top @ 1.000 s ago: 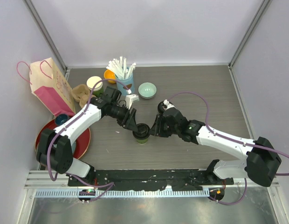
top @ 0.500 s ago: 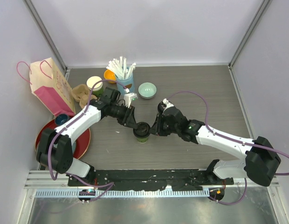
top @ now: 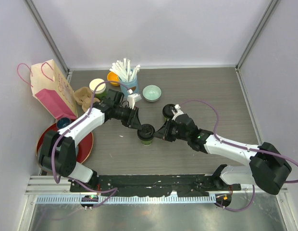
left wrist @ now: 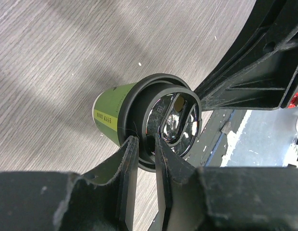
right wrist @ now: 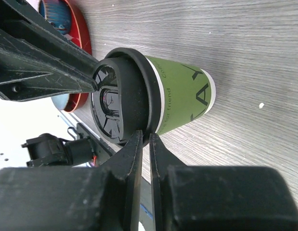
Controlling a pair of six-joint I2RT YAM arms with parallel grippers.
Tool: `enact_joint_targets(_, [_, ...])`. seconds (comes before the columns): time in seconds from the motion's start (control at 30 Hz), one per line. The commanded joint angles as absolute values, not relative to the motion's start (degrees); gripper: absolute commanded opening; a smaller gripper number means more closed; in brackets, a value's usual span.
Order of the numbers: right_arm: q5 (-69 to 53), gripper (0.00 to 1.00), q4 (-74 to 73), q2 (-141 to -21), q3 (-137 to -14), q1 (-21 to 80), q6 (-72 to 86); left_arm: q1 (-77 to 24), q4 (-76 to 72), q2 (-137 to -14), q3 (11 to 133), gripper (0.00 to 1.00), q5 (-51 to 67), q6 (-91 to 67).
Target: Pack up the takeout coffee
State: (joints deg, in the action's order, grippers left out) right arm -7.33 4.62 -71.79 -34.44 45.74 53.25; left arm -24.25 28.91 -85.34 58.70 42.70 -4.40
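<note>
One takeout coffee cup (top: 146, 134), green with a black lid, stands mid-table between both arms. In the left wrist view my left gripper (left wrist: 146, 139) has its narrow jaws pinched over the near rim of the lid (left wrist: 134, 96), above the green cup wall (left wrist: 108, 113). From the opposite side my right gripper (right wrist: 145, 134) is shut on the lid's rim (right wrist: 115, 103), and the cup wall (right wrist: 180, 98) shows beyond it. In the top view the left gripper (top: 138, 125) and right gripper (top: 157, 134) flank the cup. A second lidded cup (top: 167, 112) stands just behind the right wrist.
A pink paper bag (top: 53, 91) leans at the back left, with a cardboard cup carrier (top: 83, 96) beside it. The blue cup of straws (top: 128, 83), a pale green bowl (top: 151, 93) and an orange bowl (top: 113, 77) stand at the back. A red plate (top: 86, 144) lies front left.
Both grippers have narrowed onto the lid's rim. The right wrist has dropped lower and rightward, uncovering the second lidded cup behind it. The cup has stayed in place.
</note>
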Motion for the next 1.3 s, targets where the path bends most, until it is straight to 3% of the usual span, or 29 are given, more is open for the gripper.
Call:
enact_joint_targets(0.0, [-5.45,0.01,-0.35,-77.69,-27.26,45.53,54.49,-25.58,31.38,-89.38,55.9,0.25,36.91,-3.34])
enact_joint_targets(0.17, [-5.89,0.01,3.52,-78.14,-24.87,45.44,55.37,-25.58,31.64,-89.65,55.99,0.25,36.56,-3.25])
enact_joint_targets(0.37, [-3.35,0.01,-2.98,-75.24,-29.61,45.44,51.69,-25.49,32.08,-87.81,57.48,0.25,36.74,-2.55])
enact_joint_targets(1.03, [1.14,0.01,-3.34,-79.36,-44.2,45.44,42.81,-19.69,33.31,-82.79,65.04,0.4,38.41,-0.26])
enact_joint_targets(1.27, [0.88,0.09,-5.71,-79.19,-48.33,45.61,39.99,-18.19,34.54,-82.88,66.36,0.43,39.29,1.76])
